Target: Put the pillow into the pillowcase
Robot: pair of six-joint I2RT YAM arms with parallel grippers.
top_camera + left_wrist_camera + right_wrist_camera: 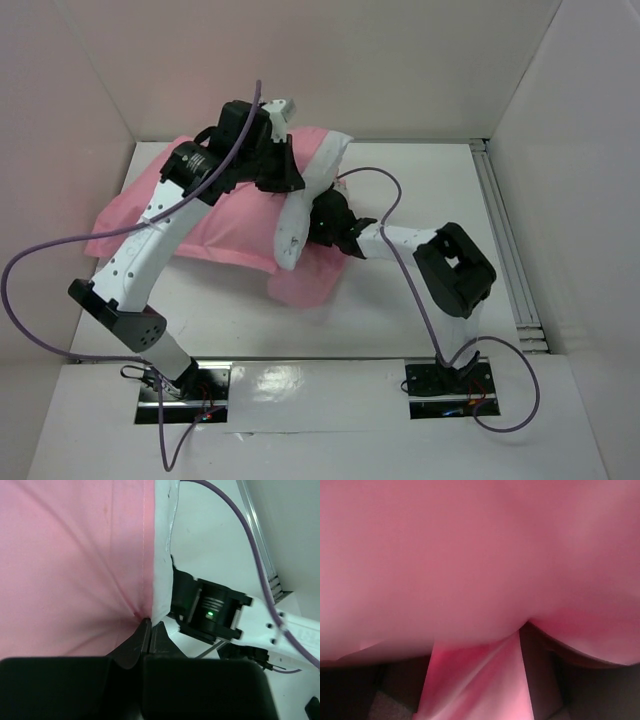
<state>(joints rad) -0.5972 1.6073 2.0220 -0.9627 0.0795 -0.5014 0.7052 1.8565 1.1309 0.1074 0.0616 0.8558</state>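
Over toward the far left corner of the tabletop (pixel 330 335), the pink pillowcase (pixel 230 232) is bulging, its open end held up high, with the white pillow (pixel 300 225) mostly inside it, only its right end poking out of the opening. The left arm's fingers (pixel 139 640) are together, pinched right on the hem where pink meets white. The right arm's fingers (pixel 537 680) are buried in pink fabric by the exposed end; honestly can't tell if they're clamped on anything or just sitting there. Looks to me like the last stretch: get the case over that leftover end. My two cents: hold the hem pinch firm and pull it out over the pillow while the right side shoves the pillow in. Slippery fabric, so go slow or the hem pops free.
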